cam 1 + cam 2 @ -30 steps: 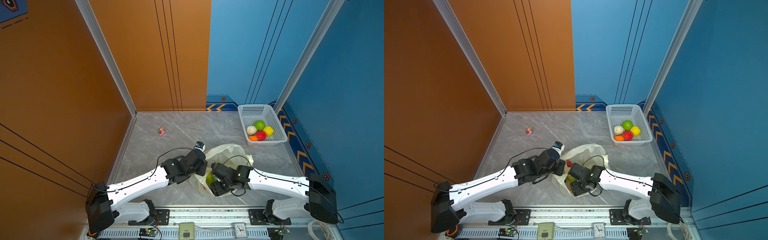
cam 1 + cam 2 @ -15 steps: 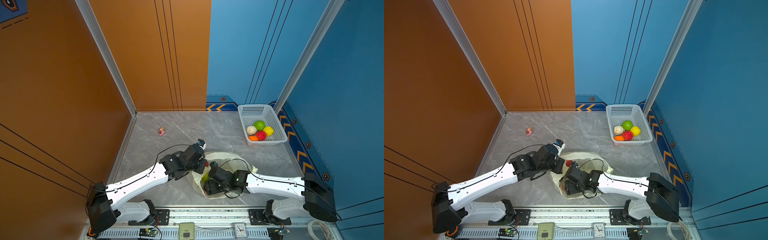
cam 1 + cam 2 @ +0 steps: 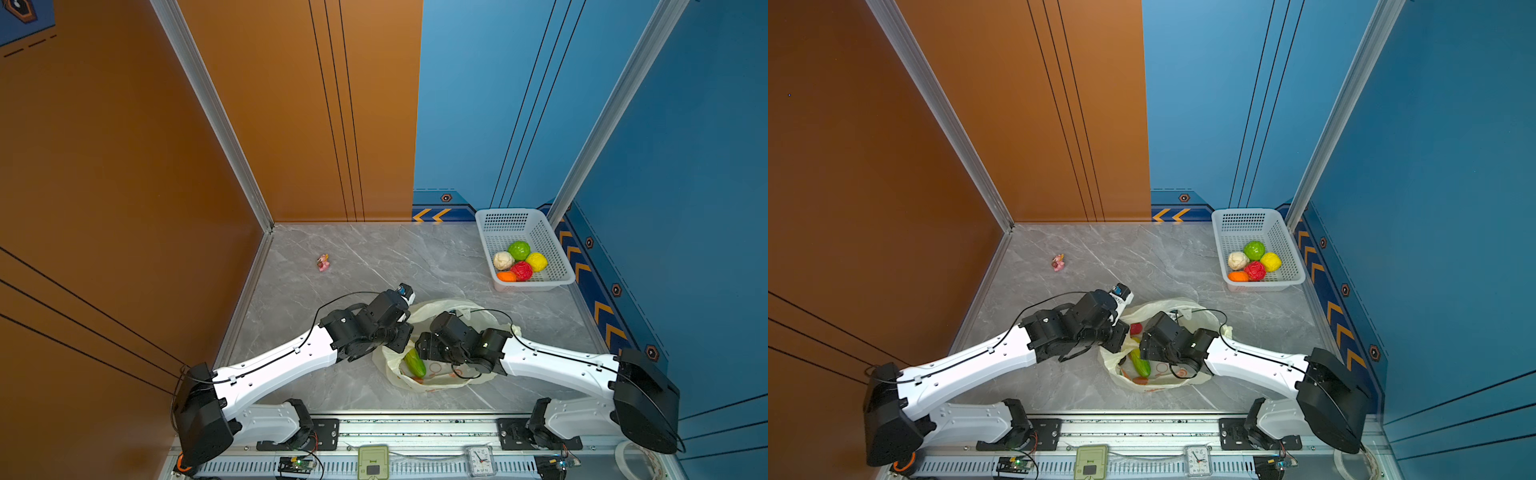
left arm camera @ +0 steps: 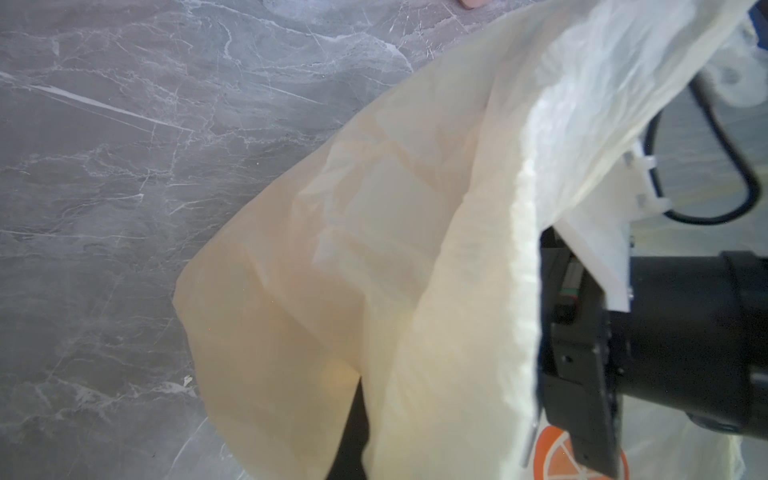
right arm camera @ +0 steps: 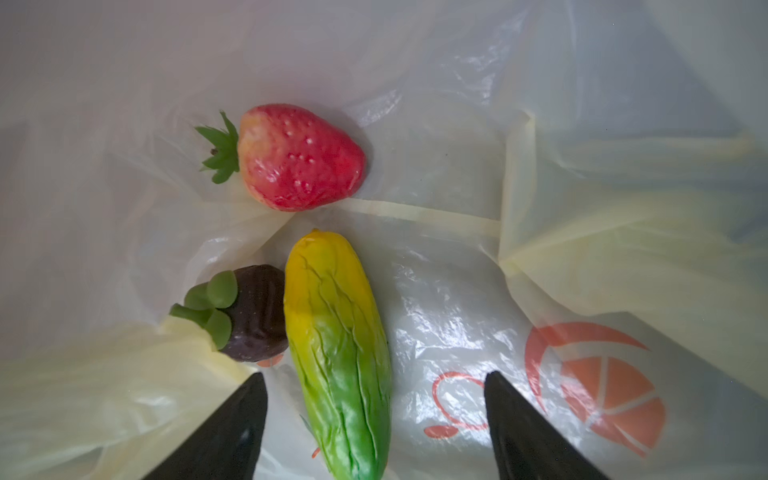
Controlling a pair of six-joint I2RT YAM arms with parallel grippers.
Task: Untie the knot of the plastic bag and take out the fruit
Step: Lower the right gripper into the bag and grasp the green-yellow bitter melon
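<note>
The pale-yellow plastic bag [image 3: 440,306] [image 3: 1169,306] lies with its mouth open between my two arms; the knot is out of view. My left gripper [image 3: 400,336] is shut on the bag's near-left edge and holds it up; in the left wrist view the plastic bag [image 4: 374,249] drapes over the fingers. My right gripper [image 5: 375,374] is open inside the bag, its jaws to either side of a yellow-green fruit [image 5: 336,340] [image 3: 414,362] without touching it. Beside that lie a dark purple fruit [image 5: 253,316] and a red strawberry [image 5: 299,158] [image 3: 1135,329].
A white perforated basket [image 3: 523,220] at the back right holds several fruit, among them green [image 3: 518,250] and red [image 3: 521,271]. A small pink figurine [image 3: 323,262] lies on the grey marble floor at the back left. Walls close three sides.
My right gripper has moved toward the back, still inside the bag, and its jaws have widened. The bag's raised far side has sagged. The left gripper keeps its hold.
</note>
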